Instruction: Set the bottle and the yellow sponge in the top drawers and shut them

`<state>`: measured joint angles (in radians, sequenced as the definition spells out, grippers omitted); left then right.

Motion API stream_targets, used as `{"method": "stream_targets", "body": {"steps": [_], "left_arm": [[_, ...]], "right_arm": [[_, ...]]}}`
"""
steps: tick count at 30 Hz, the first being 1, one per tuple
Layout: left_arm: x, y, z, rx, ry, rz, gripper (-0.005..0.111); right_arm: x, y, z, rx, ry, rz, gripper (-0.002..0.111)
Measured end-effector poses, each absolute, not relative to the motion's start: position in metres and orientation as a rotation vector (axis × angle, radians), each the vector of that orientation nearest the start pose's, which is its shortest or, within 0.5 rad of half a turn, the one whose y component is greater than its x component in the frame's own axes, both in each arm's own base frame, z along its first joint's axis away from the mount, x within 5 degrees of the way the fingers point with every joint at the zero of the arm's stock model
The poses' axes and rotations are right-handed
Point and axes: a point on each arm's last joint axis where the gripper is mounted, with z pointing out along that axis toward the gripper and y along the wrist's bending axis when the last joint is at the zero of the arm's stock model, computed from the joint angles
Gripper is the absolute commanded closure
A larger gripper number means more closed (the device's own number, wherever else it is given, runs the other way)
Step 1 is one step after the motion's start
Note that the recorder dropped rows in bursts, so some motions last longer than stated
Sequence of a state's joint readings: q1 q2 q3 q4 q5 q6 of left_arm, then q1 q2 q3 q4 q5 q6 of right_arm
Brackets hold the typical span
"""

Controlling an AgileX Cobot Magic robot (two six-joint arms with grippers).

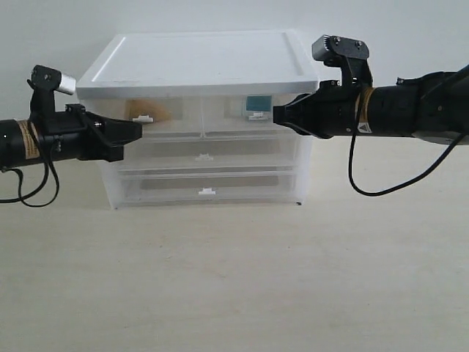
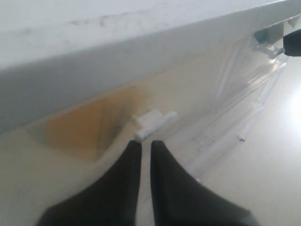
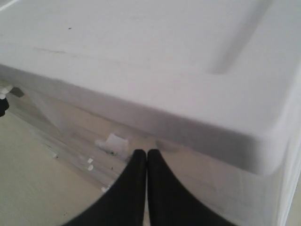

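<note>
The yellow sponge (image 1: 152,109) shows through the front of the left top drawer (image 1: 176,122), and again as an orange patch, the sponge (image 2: 82,126), in the left wrist view. The bottle (image 1: 258,103) lies in the right top drawer (image 1: 229,122); only its teal label shows. Both drawer fronts look flush with the cabinet. My left gripper (image 1: 139,131) (image 2: 143,143) is shut and empty, its tips at the left drawer's white clip handle (image 2: 153,120). My right gripper (image 1: 277,115) (image 3: 143,153) is shut and empty against the right drawer front, beside its handle (image 3: 113,141).
The cabinet has a white lid (image 1: 198,62) and two full-width drawers (image 1: 205,158) (image 1: 209,192) below, both closed. It stands on a pale table (image 1: 234,279) against a white wall. A black cable (image 1: 364,187) hangs under the right arm.
</note>
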<state>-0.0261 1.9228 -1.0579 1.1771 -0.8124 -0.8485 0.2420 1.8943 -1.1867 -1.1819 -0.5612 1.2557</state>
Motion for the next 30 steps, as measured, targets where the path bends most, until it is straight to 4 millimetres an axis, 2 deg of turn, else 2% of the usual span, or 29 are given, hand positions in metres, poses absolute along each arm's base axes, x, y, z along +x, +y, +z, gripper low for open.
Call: {"method": "stream_targets", "body": {"steps": [2,6,10,18,26,30], "left_arm": [[0.383,-0.07,0.199,0.689,1.809,-0.603,0.099],[0.367,-0.071,0.248,0.699,1.752,-0.616,0.103],[0.34,-0.071,0.281,0.71,1.696,-0.605,0.103],[0.283,-0.067,0.313,0.665,1.618,-0.554,0.103],[0.227,-0.058,0.335,0.54,1.486,-0.471,0.103],[0.201,-0.047,0.333,0.436,1.491,-0.353,0.103]], "right_arm": [[0.392,0.143,0.226,-0.446,1.927,0.76,0.108],[0.384,0.142,0.246,-0.492,1.897,0.756,0.108],[0.374,0.141,0.261,-0.503,1.869,0.767,0.108],[0.337,0.133,0.272,-0.492,1.825,0.795,0.108],[0.277,0.116,0.301,-0.499,1.728,0.754,0.108],[0.244,0.107,0.314,-0.488,1.672,0.736,0.108]]}}
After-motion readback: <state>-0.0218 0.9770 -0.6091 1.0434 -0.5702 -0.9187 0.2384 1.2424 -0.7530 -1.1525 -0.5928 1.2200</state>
